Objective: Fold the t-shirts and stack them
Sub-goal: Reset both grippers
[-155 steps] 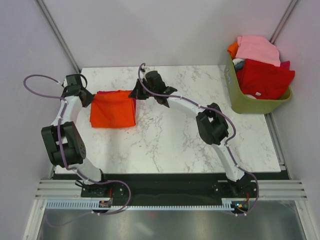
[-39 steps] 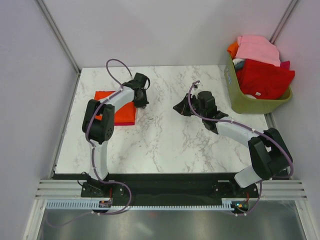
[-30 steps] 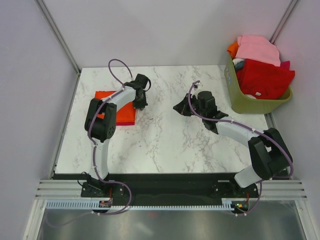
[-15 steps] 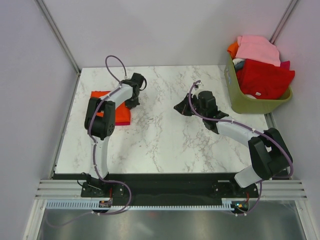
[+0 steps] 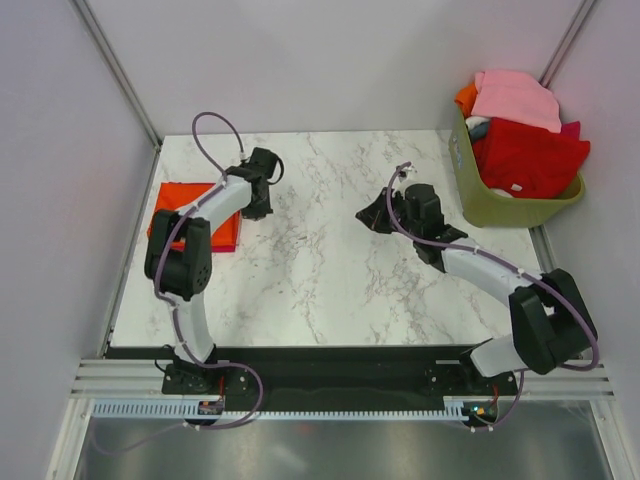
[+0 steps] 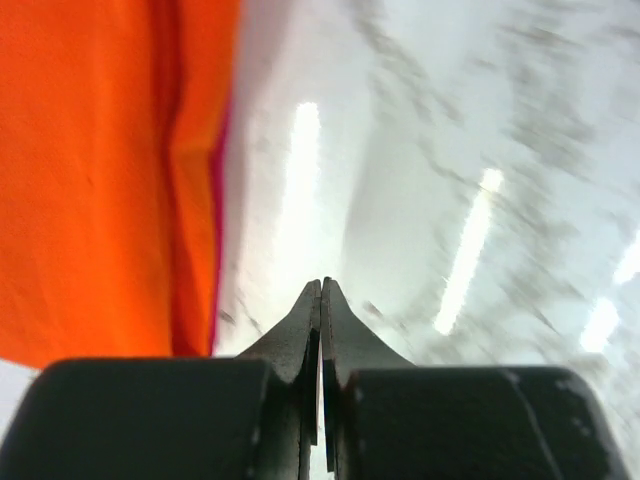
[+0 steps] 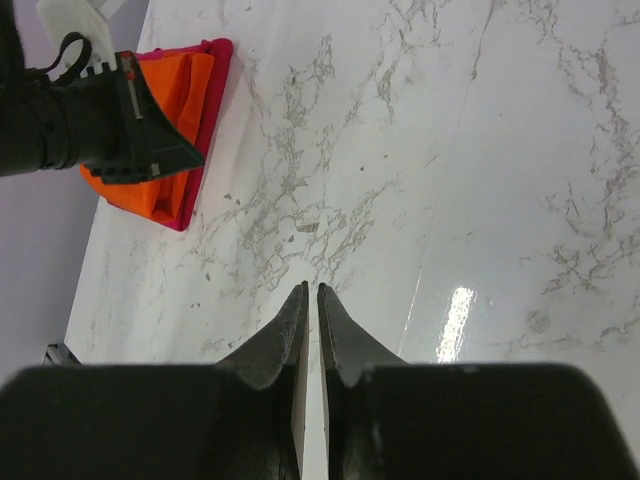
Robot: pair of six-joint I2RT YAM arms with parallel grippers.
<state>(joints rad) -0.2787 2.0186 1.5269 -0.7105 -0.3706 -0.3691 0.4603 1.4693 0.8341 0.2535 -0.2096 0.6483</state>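
Sitting at the counter's (image 5: pixel 330 270) 9 o'clock edge, the orange t-shirt (image 6: pixel 90 170) lay atop the crimson t-shirt (image 7: pixel 213 90). Left claw (image 6: pixel 322 290), closed and empty, was nearer, both shirts at its 9 o'clock. Right claw (image 7: pixel 308 292), near-closed and empty, was well apart.

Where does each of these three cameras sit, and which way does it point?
Top external: fixed above and behind the robot, looking down on the table, stacked t-shirts and basket; left arm and right arm show whole.
Left wrist: on the left arm, looking along its shut left gripper at marble beside the orange t-shirt.
Right wrist: on the right arm, looking past the right gripper across the table.
Shared: the right wrist view also shows the left gripper and the t-shirts.
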